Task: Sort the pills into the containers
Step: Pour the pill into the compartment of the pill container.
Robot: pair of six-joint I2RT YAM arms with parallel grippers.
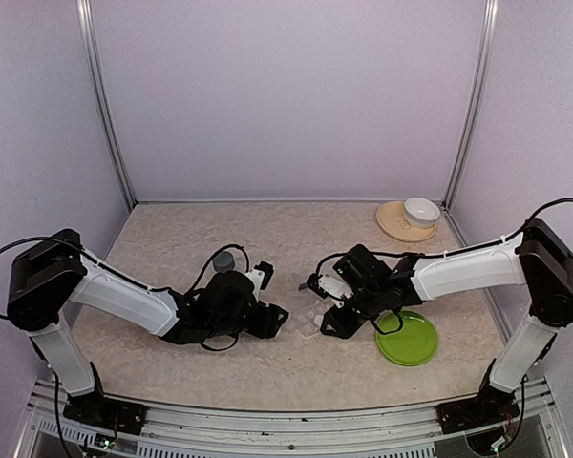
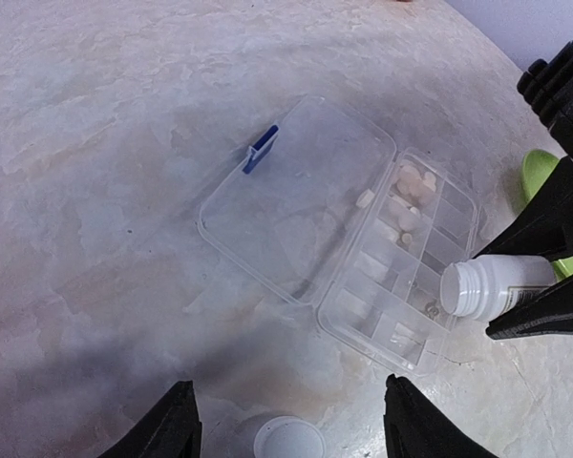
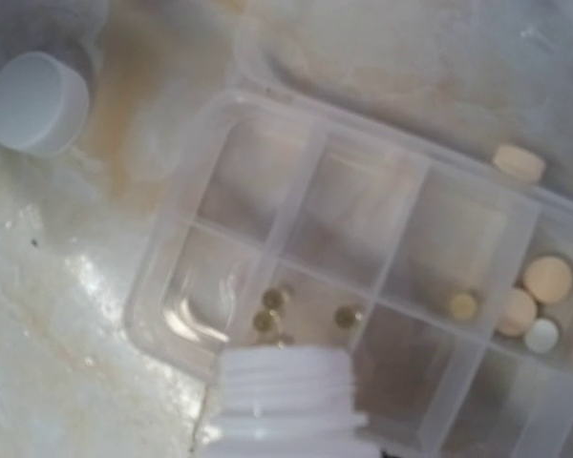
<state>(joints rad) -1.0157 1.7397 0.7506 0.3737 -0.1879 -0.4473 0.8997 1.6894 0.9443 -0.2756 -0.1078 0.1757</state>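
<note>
Left gripper (image 2: 285, 408): we are seeing its fingers (image 2: 177, 425) spread wide, gripping nothing, hovering above the table (image 2: 95, 191); a white cap (image 2: 288, 441) is lying between them in the wrist view
Right gripper (image 2: 533, 281): its fingers are pinching a white bottle (image 2: 482, 288), holding it tilted with the open mouth toward 9 o'clock over the organiser's edge row
Pill organiser (image 2: 406, 262): we are finding it near the table's middle, between both grippers, its clear lid (image 2: 296, 196) lying open toward 10 o'clock with a blue latch (image 2: 261, 149)
Pills: small brownish ones (image 3: 267, 320) are sitting in the compartment under the bottle mouth; cream rounds (image 3: 548, 279) are sitting toward 1 o'clock
Surroundings: a green plate (image 1: 408, 340) is lying at 4 o'clock from the organiser; a white bowl (image 1: 421, 210) is sitting on a tan plate (image 1: 393, 221) toward 1 o'clock
</note>
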